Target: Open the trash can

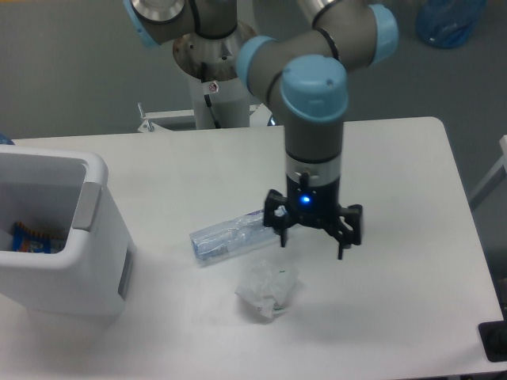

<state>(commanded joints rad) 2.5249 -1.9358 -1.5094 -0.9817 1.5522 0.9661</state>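
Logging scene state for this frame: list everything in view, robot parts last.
trash can: 1, white with grey bar, table's left edge, top open, something colourful inside
bottle: 1, clear plastic, lying on its side mid-table
wad: 1, whitish crumpled, just in front of the bottle
table: 1, white
blue object: 1, top right, beyond the table, unclear what
arm: 1, grey with blue caps
gripper: 1, black, fingers spread, empty, over the bottle's right end

White table bears trash can, bottle, paper wad.
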